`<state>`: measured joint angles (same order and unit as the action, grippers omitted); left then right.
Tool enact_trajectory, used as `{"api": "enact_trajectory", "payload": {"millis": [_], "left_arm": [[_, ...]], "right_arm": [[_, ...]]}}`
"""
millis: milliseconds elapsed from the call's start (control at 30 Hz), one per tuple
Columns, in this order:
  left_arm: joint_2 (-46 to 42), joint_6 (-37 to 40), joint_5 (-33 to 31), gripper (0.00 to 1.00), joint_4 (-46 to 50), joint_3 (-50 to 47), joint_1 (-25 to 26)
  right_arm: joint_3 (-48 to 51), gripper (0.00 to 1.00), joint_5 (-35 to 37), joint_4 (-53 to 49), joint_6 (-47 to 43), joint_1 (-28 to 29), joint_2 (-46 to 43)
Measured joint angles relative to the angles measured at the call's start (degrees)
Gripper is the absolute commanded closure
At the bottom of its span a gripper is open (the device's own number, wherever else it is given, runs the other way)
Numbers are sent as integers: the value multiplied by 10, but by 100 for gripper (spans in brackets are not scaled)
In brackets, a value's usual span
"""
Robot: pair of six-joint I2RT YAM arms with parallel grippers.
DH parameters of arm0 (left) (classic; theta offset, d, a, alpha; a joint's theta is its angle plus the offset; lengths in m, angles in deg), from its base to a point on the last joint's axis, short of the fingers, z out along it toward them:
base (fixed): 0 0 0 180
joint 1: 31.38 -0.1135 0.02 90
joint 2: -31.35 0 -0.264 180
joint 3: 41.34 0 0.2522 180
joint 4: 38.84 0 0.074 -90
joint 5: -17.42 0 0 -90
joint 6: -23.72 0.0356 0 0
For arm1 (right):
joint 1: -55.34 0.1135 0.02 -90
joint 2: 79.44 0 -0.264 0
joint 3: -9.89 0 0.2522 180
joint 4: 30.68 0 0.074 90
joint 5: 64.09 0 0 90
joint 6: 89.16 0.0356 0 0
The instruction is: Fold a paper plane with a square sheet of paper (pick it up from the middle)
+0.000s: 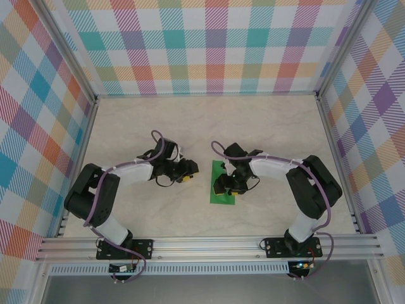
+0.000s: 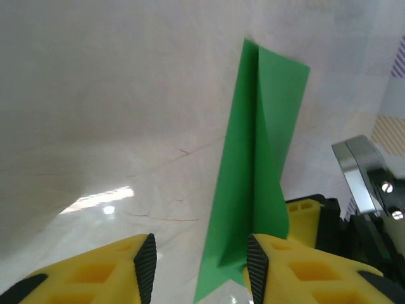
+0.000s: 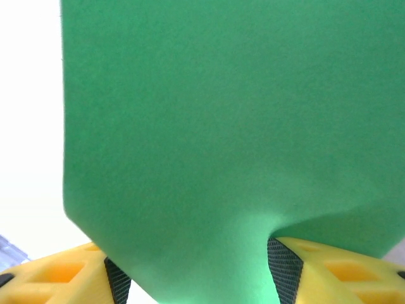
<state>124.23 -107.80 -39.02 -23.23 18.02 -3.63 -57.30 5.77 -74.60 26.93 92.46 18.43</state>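
Observation:
The paper plane (image 1: 221, 195) is green paper folded into a narrow strip, lying on the table between the two arms. In the left wrist view the paper plane (image 2: 253, 158) shows creased layers and a raised centre ridge. My right gripper (image 1: 226, 184) sits over its middle. In the right wrist view the paper plane (image 3: 215, 139) spans the gap between my right gripper's (image 3: 201, 278) pads and buckles against the right pad (image 3: 285, 269). My left gripper (image 2: 201, 266) stands open just left of the paper, with bare table between its fingers and the paper.
The table (image 1: 190, 123) is pale marble-patterned, walled by plaid panels on three sides. An aluminium rail (image 1: 209, 244) runs along the near edge with both arm bases on it. Purple cables loop off each arm.

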Motion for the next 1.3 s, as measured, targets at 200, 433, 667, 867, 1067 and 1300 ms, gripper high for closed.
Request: {"api": "enact_trajectory", "payload": {"millis": [200,433,667,867,1067,1300], "left_arm": [[44,-23,26,81,-57,0,51],[91,-41,36,89,-86,6,85],[117,-43,33,96,-95,19,101],[123,-43,32,97,-95,19,105],[123,-43,33,98,-95,19,105],[123,-43,33,98,-95,19,105]], "right_arm": [[20,39,-46,26,-5,-23,-5],[27,40,-66,40,-13,-27,-6],[40,36,-74,56,-13,-30,-21],[43,26,-71,66,-1,-40,-86],[42,44,-46,85,27,-45,-125],[51,73,-9,85,64,-45,-120]]}}
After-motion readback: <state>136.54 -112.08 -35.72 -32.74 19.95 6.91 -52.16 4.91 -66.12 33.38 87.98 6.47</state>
